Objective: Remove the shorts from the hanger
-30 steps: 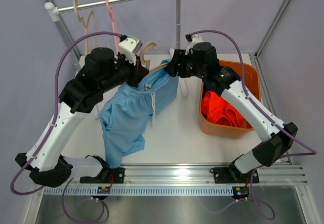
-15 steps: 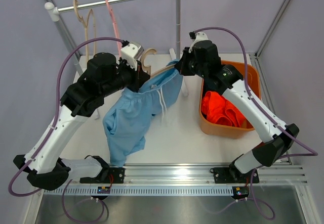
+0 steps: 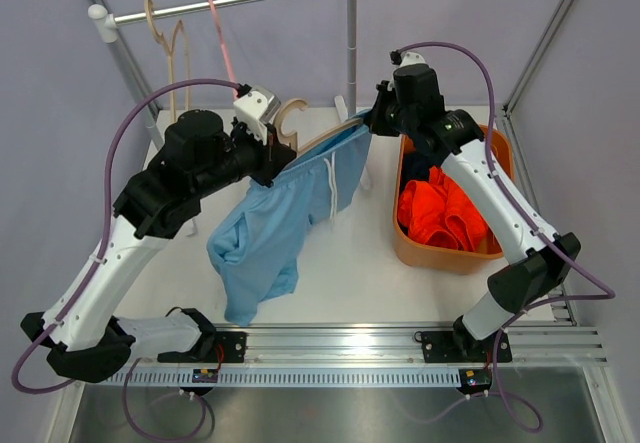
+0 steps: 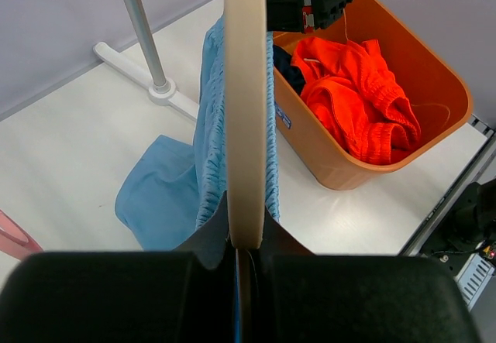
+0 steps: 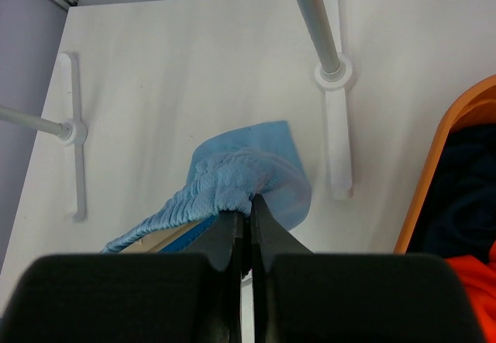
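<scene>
The light blue shorts [image 3: 275,228] hang from a pale wooden hanger [image 3: 318,141] held up over the table. My left gripper [image 3: 272,153] is shut on the hanger's bar [image 4: 246,87], and the waistband [image 4: 209,126] drapes down both sides of it. At the hanger's right end my right gripper [image 3: 372,121] is shut on the bunched waistband [image 5: 232,180], the jaws pinching fabric. Orange shorts [image 3: 440,218] and dark navy shorts [image 3: 420,163] lie in the orange bin [image 3: 440,260].
A clothes rail at the back carries one bare wooden hanger [image 3: 178,43] and a pink hanger [image 3: 220,33]. Its right upright [image 3: 352,43] stands just behind my right gripper, and its white foot [image 5: 333,126] lies on the table beside the bin.
My right gripper has closed on the waistband and moved to the right, drawing that end along the hanger. The hem has lifted a little off the table.
</scene>
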Controlling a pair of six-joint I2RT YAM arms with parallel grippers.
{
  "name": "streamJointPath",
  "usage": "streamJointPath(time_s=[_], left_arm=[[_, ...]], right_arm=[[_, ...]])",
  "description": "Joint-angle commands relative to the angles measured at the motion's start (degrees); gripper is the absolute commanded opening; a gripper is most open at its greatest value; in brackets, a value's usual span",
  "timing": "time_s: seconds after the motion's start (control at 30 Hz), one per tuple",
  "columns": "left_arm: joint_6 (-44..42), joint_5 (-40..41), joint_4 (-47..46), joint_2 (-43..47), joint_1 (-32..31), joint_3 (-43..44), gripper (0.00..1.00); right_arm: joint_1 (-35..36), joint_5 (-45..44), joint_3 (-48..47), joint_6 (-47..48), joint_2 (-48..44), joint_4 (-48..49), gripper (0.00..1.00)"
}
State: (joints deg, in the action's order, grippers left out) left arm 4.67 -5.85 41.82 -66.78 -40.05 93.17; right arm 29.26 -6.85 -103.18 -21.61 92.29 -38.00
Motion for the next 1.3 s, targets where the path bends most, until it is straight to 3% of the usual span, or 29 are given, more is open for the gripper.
streamJointPath(time_s=[0.0,0.67,1.13,1.27], left_arm=[[-0.1,-2.2,-1.5,3.6,-0.4,0.5,0.0],[1.4,-0.4,-6.2,9.1,-0.4,-0.6,0.0],[2.3,-3.5,-8.2,9.9,-0.4,-0.6,0.0],[2.5,-3.6,-9.8,10.6,-0.4,-1.6,0.0]], right_arm=[[-3.7,-3.5,-1.2,1.6,1.0,1.3,0.0],[-5.1,3.8,3.9,0.2,1.2,4.5,0.0],[-5.2,4.8,4.1,0.6,1.2,5.1,0.0],[-5.0,8.9,6.0,-0.6,0.6,7.0,0.0]])
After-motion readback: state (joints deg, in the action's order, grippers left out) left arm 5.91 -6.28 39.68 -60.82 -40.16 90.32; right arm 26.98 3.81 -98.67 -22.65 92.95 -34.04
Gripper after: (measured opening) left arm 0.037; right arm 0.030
